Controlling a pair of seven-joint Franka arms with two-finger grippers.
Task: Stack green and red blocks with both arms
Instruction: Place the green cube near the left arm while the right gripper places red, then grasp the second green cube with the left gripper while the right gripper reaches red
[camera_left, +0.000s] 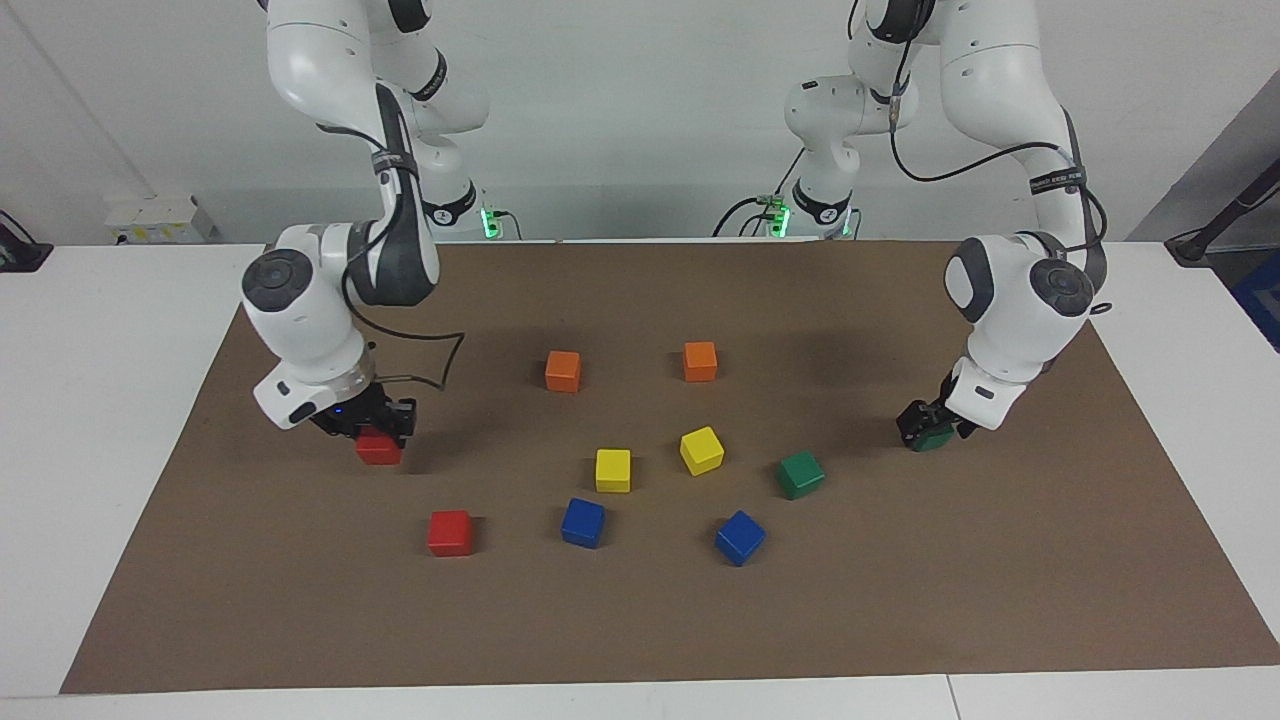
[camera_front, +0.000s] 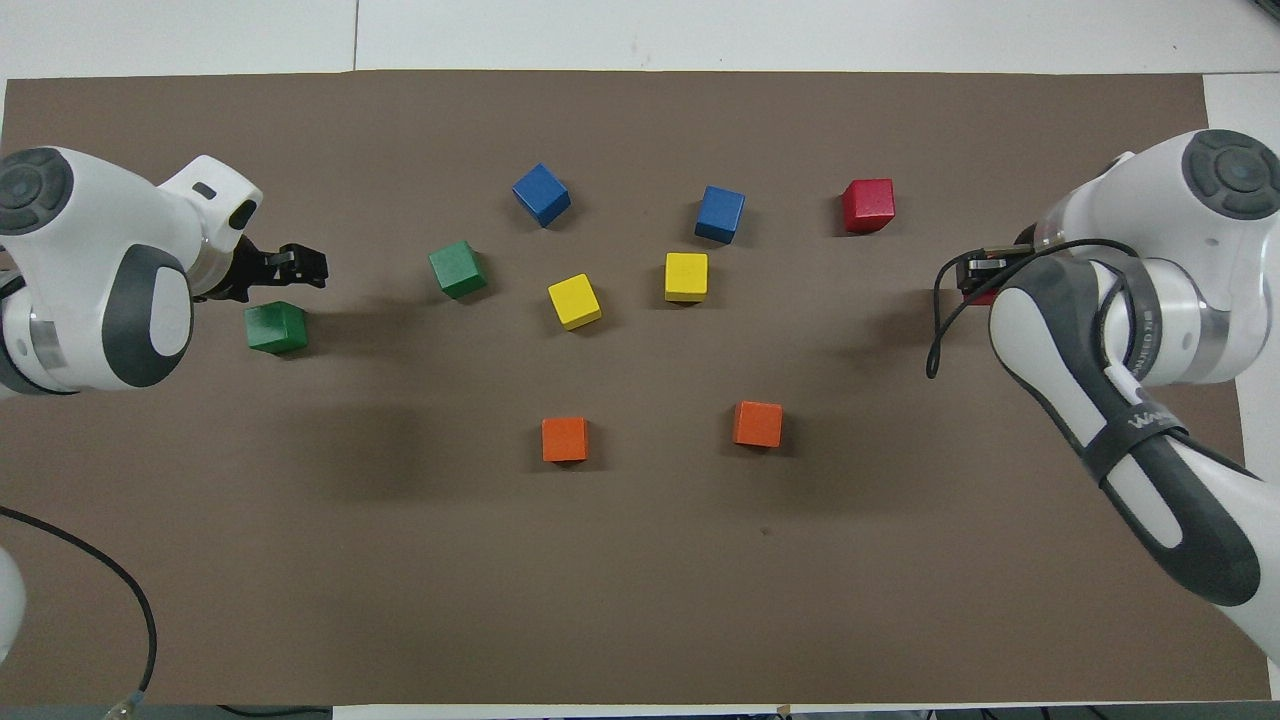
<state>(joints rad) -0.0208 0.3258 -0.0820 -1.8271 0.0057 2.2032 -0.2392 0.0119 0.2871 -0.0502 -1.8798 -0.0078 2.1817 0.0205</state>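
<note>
Over the brown mat (camera_left: 900, 620), toward the right arm's end, a red cube (camera_left: 378, 448) is clamped in the closed right gripper (camera_left: 372, 428) and carried just above the surface. Toward the left arm's end, a green cube (camera_front: 275, 327) is set on the mat, released, with the left gripper (camera_front: 300, 262) spread open just above it. A second red cube (camera_left: 449, 532) and second green cube (camera_left: 801, 474) lie untouched among yellow, blue and orange cubes.

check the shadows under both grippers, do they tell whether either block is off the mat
Facing view: the red block in the right gripper hangs clear of its soft shadow, so it is lifted. Overhead view: the green block rests on the mat, its shadow joined to it; the left gripper stands open beside it.
</note>
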